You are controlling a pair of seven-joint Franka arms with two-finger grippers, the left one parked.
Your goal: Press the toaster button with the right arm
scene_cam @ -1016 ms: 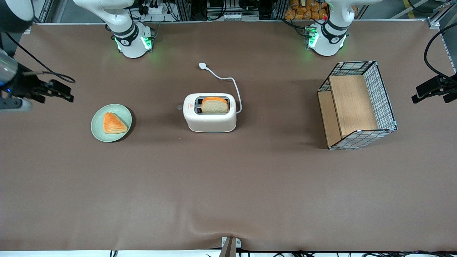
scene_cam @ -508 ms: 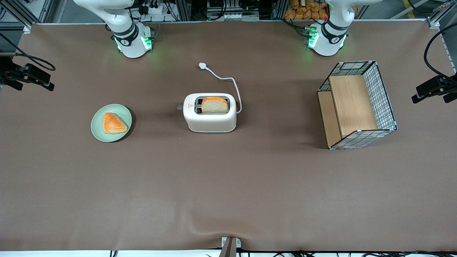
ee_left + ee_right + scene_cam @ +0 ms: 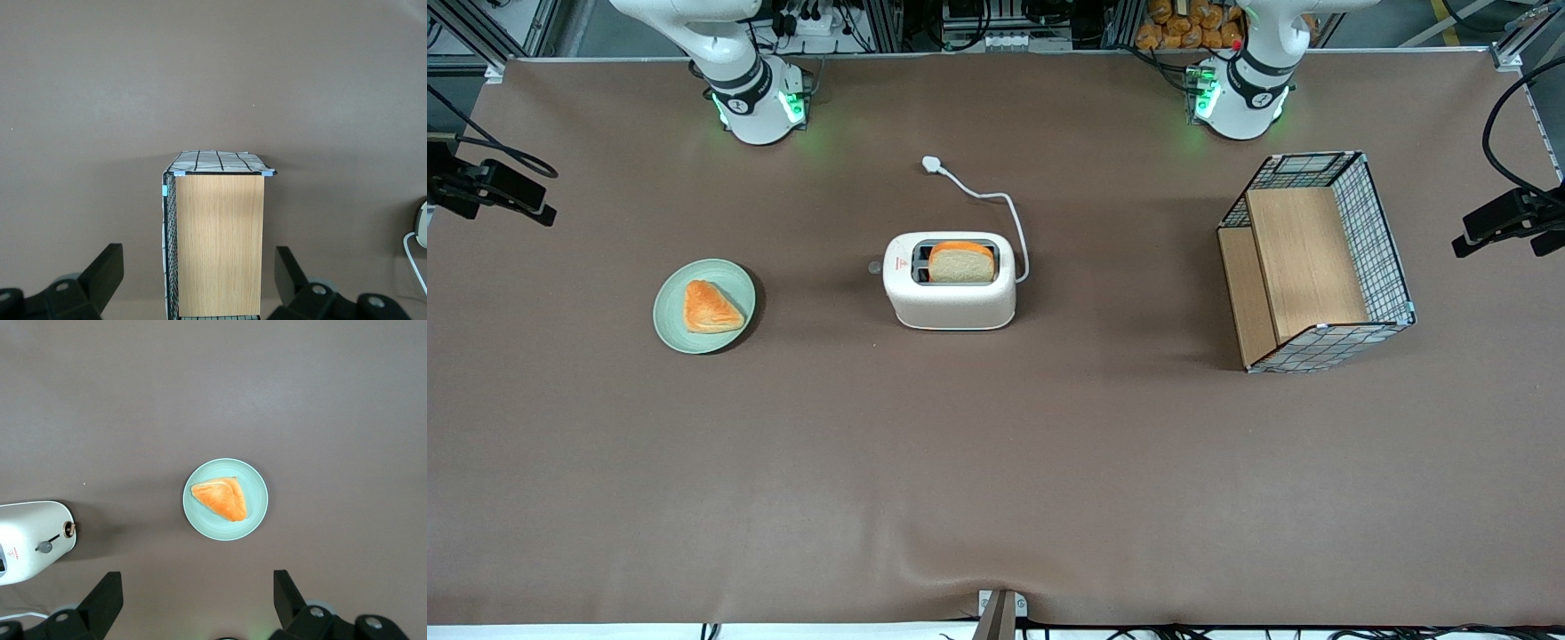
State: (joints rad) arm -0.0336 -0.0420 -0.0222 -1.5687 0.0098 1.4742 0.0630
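While the gripper (image 3: 193, 607) hangs wide open and empty at the working arm's end, well apart from the toaster (image 3: 950, 281), it should align over the toaster button (image 3: 45, 547), then press straight down.

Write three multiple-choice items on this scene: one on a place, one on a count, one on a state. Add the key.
1. Where does the triangular pastry lie? A in the toaster; B on the green plate; C on the bare table.
2. How many toaster slots hold a bread slice? A none; B one; C two.
3. How is the right gripper? A shut on the toaster button; B shut on the pastry; C open, at the working arm's end of the table.
Key: B, the pastry rests on the plate; B, one slice stands in one slot and the other is empty; C, its fingers are spread with nothing between them, apart from the toaster button.
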